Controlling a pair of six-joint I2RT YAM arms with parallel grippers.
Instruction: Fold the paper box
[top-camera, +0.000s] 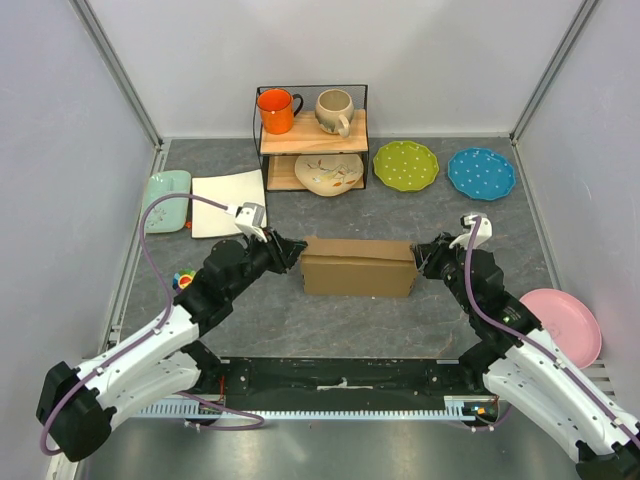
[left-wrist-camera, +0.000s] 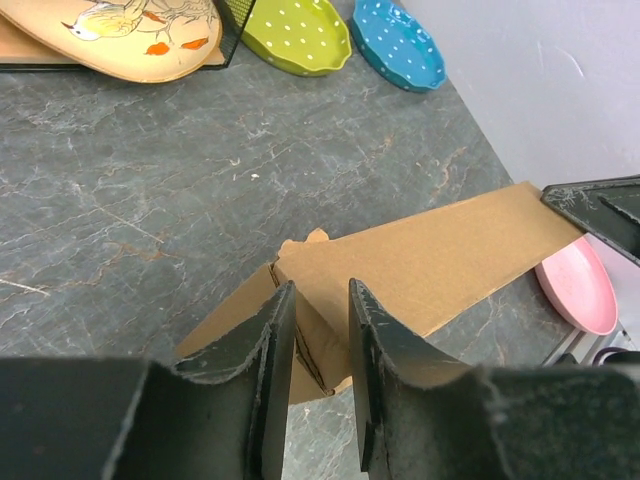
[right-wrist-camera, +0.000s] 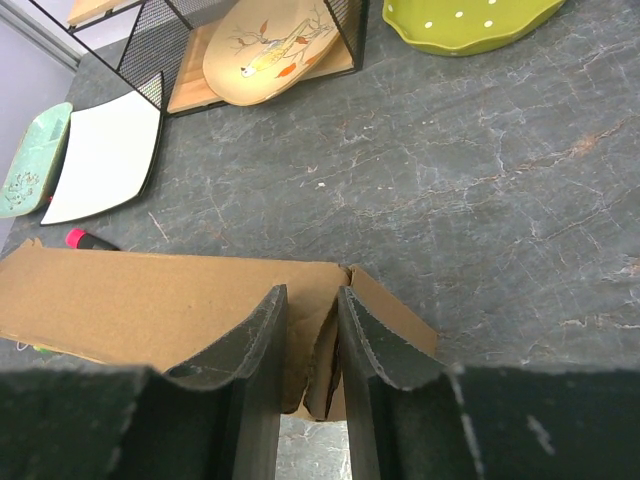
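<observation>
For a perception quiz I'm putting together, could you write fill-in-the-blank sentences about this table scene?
1. On the shelf, the orange mug stands on the ____ board.
2. The plate just right of the green plate is ____.
3. The paper box is plain ____ in colour.
Missing words: top; blue; brown.

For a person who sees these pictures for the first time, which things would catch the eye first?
The plain brown corrugated cardboard box lies in the middle of the dark grey table, the left gripper pinching its left end and the right gripper its right end. Behind it, a green dotted plate and a blue dotted plate lie side by side.
</observation>
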